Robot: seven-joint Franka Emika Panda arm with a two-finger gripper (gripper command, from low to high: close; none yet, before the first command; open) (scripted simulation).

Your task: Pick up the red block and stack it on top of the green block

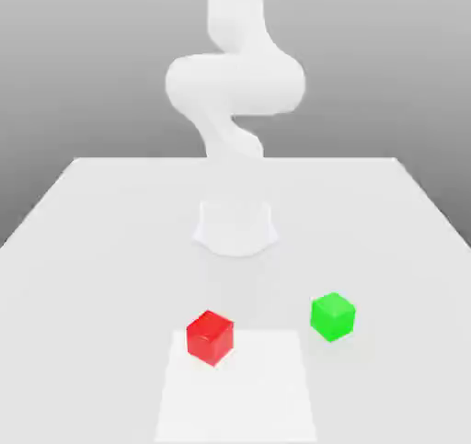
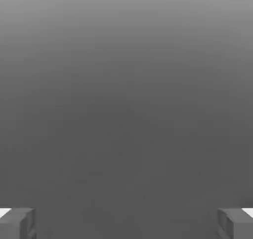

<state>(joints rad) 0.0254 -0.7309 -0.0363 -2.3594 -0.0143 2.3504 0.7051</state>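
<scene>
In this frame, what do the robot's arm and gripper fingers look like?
The arm is plain white, built of smooth rounded segments, rising from a round white base on the white table. No cables or markings show on it. In the hand view, the gripper has two blocky grey fingers with lighter, near-white patches at their outer corners.

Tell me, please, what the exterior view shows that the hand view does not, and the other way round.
Exterior view: the red block and the green block rest apart on the white table, green toward that view's right, with the arm rising behind them. Hand view: the hand with its two fingertips set wide apart and nothing between them, against a plain grey background. Shared: no single item appears in both; both agree the red block is not yet grasped.
</scene>
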